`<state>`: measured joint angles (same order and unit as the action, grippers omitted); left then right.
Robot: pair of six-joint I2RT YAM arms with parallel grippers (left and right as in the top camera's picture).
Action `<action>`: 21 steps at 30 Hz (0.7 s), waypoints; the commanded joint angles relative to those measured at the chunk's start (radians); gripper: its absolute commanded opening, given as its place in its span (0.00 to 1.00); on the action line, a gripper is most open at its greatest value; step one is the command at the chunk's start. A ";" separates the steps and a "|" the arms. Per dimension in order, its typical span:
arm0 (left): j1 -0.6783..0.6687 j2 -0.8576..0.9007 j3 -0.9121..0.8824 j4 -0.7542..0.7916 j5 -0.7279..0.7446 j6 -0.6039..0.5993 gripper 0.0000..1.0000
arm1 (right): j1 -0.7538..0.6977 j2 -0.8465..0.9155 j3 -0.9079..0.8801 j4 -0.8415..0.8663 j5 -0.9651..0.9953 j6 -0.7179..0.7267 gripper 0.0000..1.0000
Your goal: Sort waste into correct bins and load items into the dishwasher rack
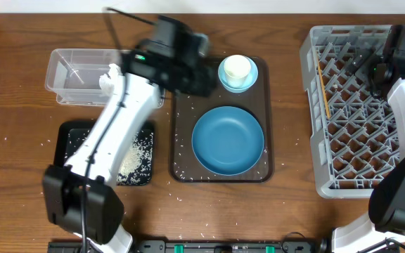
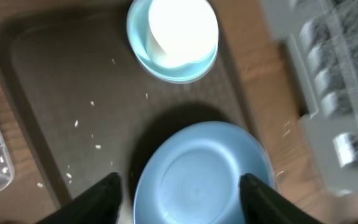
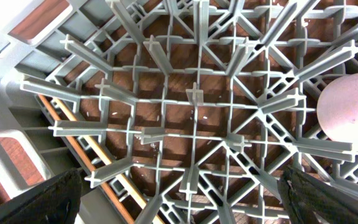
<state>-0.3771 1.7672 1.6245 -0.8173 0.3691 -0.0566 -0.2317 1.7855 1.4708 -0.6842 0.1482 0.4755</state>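
My left pincer (image 2: 180, 193) is spread wide and holds nothing, over the brown tray (image 1: 183, 126) with the blue plate (image 1: 228, 140) on it. My right pincer (image 3: 179, 202) gapes empty over the grey rack (image 1: 350, 112).

The desk (image 1: 20, 91) is brown wood grain. Near its right edge the rack (image 1: 343, 119) is a grey lattice holding tan chopsticks (image 1: 324, 95) and a pale pink cup (image 3: 350, 109). The serving tray (image 1: 183, 151) is dark brown under a blue plate (image 1: 228, 140), light blue bowl (image 1: 248, 83) and white cup (image 1: 237, 67). White rice grains (image 1: 138, 151) speckle the black tray (image 1: 69, 133).
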 commanded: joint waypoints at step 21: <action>-0.188 -0.022 -0.004 0.004 -0.410 0.029 0.88 | -0.003 0.010 0.001 -0.001 0.005 0.018 0.99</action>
<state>-0.5697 1.7672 1.6245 -0.8143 0.0677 -0.0288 -0.2317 1.7855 1.4708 -0.6846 0.1482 0.4751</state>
